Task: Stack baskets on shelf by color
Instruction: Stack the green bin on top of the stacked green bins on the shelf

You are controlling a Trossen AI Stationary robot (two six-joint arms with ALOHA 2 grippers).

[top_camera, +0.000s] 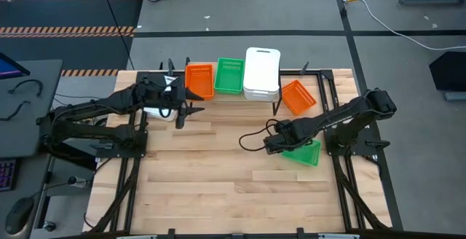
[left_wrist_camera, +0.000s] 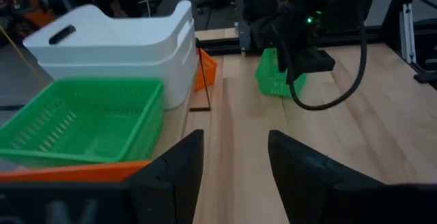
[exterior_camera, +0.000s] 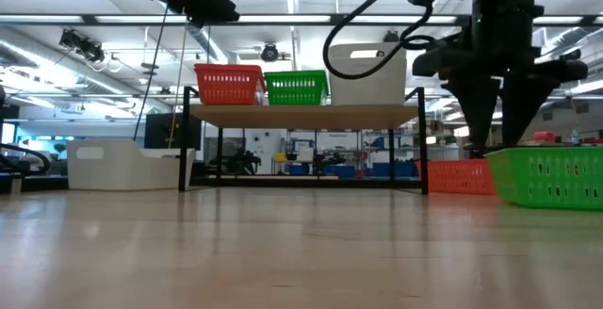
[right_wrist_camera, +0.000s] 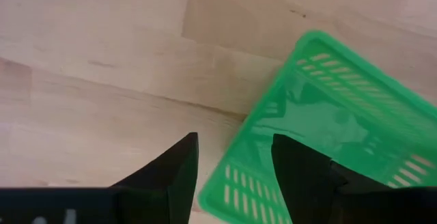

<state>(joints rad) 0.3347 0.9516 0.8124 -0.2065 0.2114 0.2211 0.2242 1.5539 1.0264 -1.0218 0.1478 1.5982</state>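
My right gripper [right_wrist_camera: 232, 173] hangs with fingers apart above the near corner of the green basket [right_wrist_camera: 328, 135] on the table; descending off-centre, I could nudge it away; my left gripper [top_camera: 182, 111] waits apart beside the shelf [exterior_camera: 301, 116].

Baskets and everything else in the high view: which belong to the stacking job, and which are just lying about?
Job:
- shelf
- orange basket, green basket, white basket on the shelf
- orange basket on the table
- green basket on the table, under the right gripper, jaws open
- white basket under the left gripper

Lying about:
- white cable on the floor
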